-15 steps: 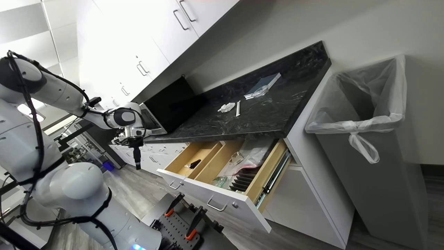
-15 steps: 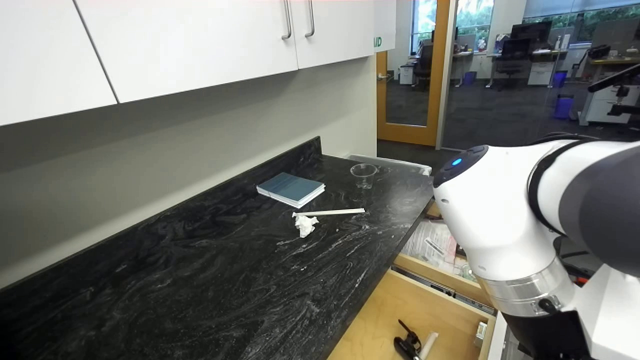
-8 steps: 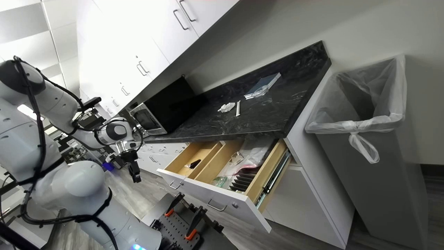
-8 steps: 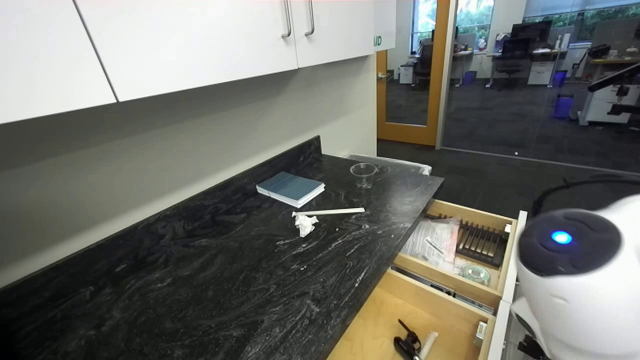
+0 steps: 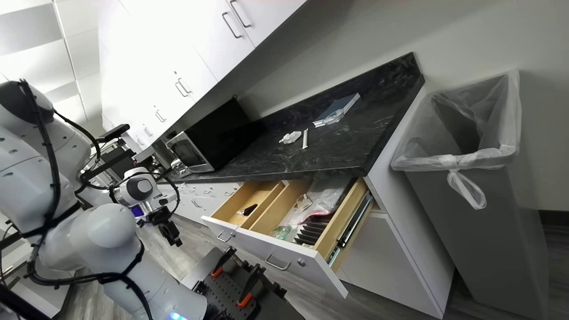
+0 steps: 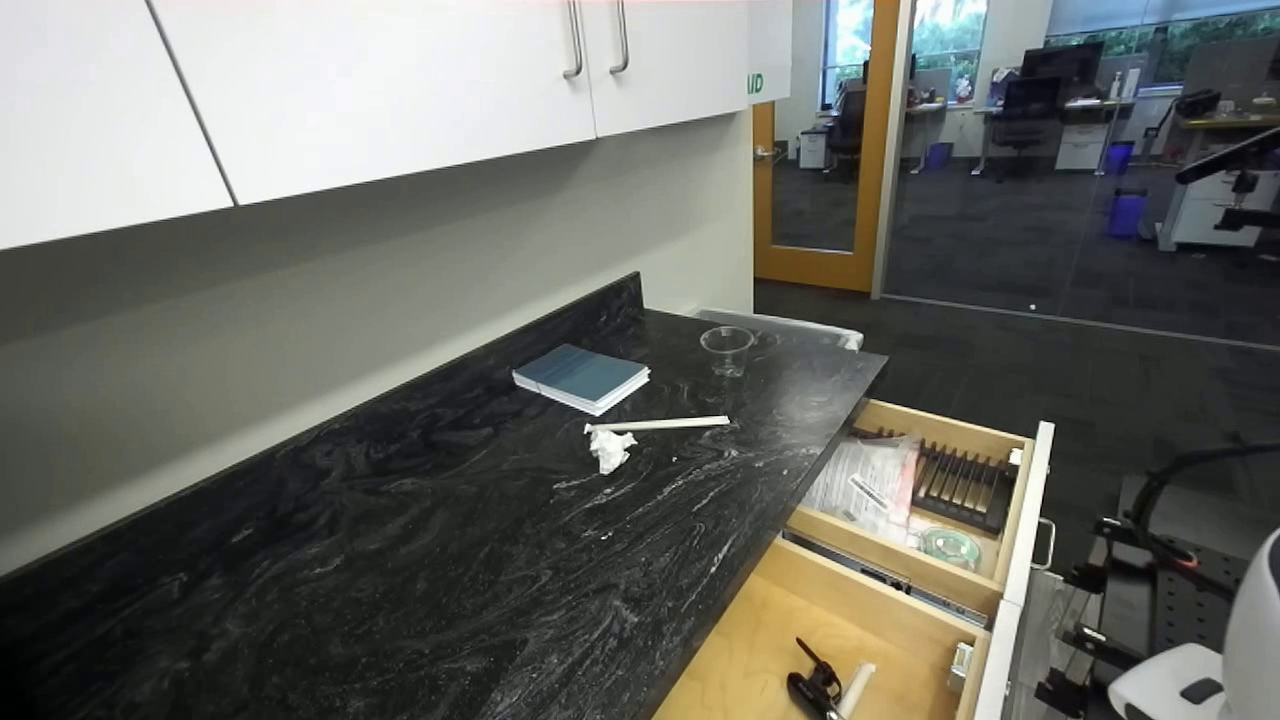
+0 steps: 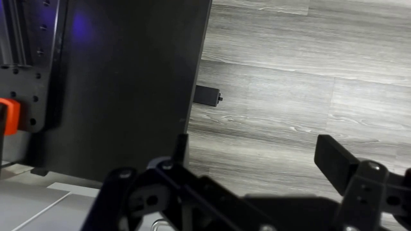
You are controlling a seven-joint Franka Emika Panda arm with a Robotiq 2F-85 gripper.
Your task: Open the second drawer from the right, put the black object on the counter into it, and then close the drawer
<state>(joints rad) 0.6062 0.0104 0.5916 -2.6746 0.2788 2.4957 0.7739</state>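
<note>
i saw green letters (image 6: 755, 84) "id" at top centre, a clear plastic cup (image 6: 727, 352) mid-frame; low, the black two-fingered gripper (image 7: 255, 152) gaped.

Blown out over upper cabinets (image 5: 153, 53) in an exterior view, shadowed on the wall (image 5: 280, 73) beneath, sheened along the counter (image 6: 805, 385), daylit at the windows (image 6: 945, 45), spotted violet on the wrist view's black surface (image 7: 128, 96)
</note>
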